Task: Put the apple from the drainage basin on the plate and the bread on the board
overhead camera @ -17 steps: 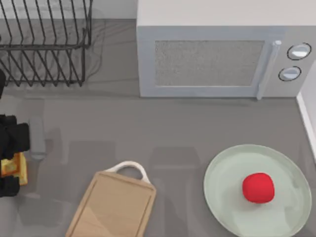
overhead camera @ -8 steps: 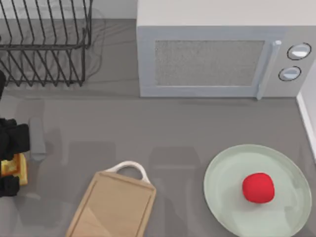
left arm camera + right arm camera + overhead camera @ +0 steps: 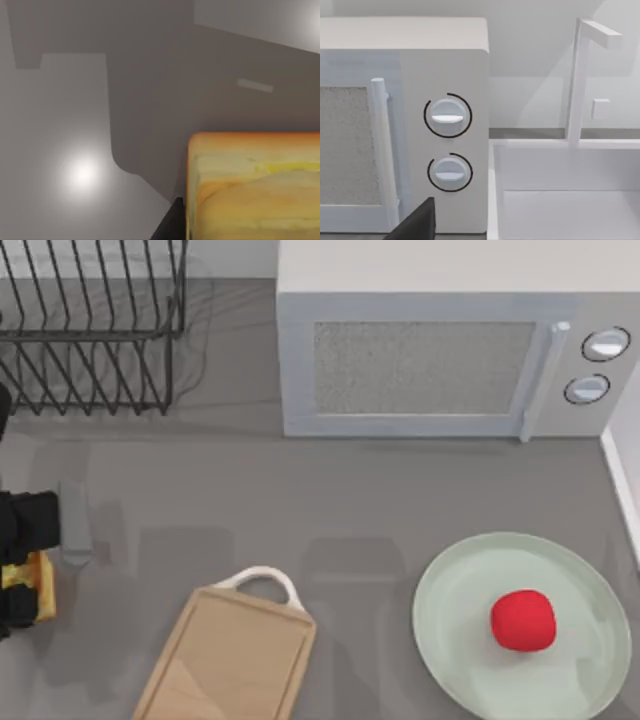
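The bright-red apple (image 3: 523, 620) rests on the pale-green plate (image 3: 460, 585) at the front right of the counter. At the far left edge my left gripper (image 3: 22, 578) is shut on the bread (image 3: 30, 586), a chunk with an orange-brown top and pale yellow sides, still lying on the grey counter. The left wrist view shows the bread (image 3: 255, 185) close up with a dark fingertip (image 3: 167, 226) beside it. The wooden board (image 3: 230, 660) with its white loop handle lies front centre-left, to the right of the held bread. A dark fingertip (image 3: 417, 222) of my right gripper shows in front of the microwave.
A grey microwave (image 3: 430, 360) stands at the back, and its dials (image 3: 447, 117) face the right wrist camera. A black wire rack (image 3: 90, 330) stands at the back left. A white basin (image 3: 560, 200) with a tap (image 3: 580, 75) lies to the right of the microwave.
My left gripper has stayed about where it was at the left edge of the top view, and its fingers have closed in on the bread. The apple, plate and board have stayed put.
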